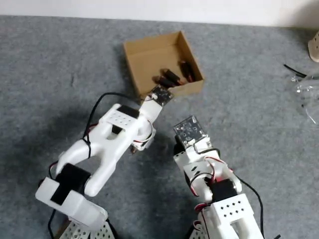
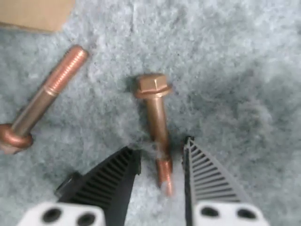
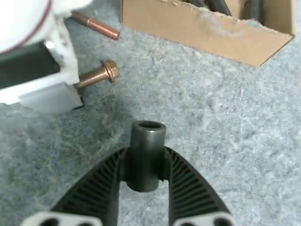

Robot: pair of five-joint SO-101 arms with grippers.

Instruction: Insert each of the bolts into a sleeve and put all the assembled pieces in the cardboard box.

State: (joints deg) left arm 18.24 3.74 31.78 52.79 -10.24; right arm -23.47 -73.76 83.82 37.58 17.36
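Note:
On the grey carpet lies a copper bolt point(image 2: 157, 117), its hex head pointing away from my left gripper point(image 2: 161, 162). That gripper is open and straddles the bolt's threaded end. A second copper bolt point(image 2: 44, 101) lies beside it, nearer the cardboard box point(image 1: 149, 55). My right gripper point(image 3: 146, 169) is shut on a dark sleeve point(image 3: 146, 150), held with its open bore facing up. The other bolt point(image 3: 96, 24) and the box wall point(image 3: 207, 33) lie beyond. Several dark assembled pieces point(image 1: 174, 77) rest in the box.
The left arm point(image 1: 114, 134) stretches towards the box's near corner, and the right arm point(image 1: 209, 179) sits close beside it. Clear plastic bits and wires point(image 1: 304, 84) lie at the table's right edge. Open carpet spreads to the far left and right of the box.

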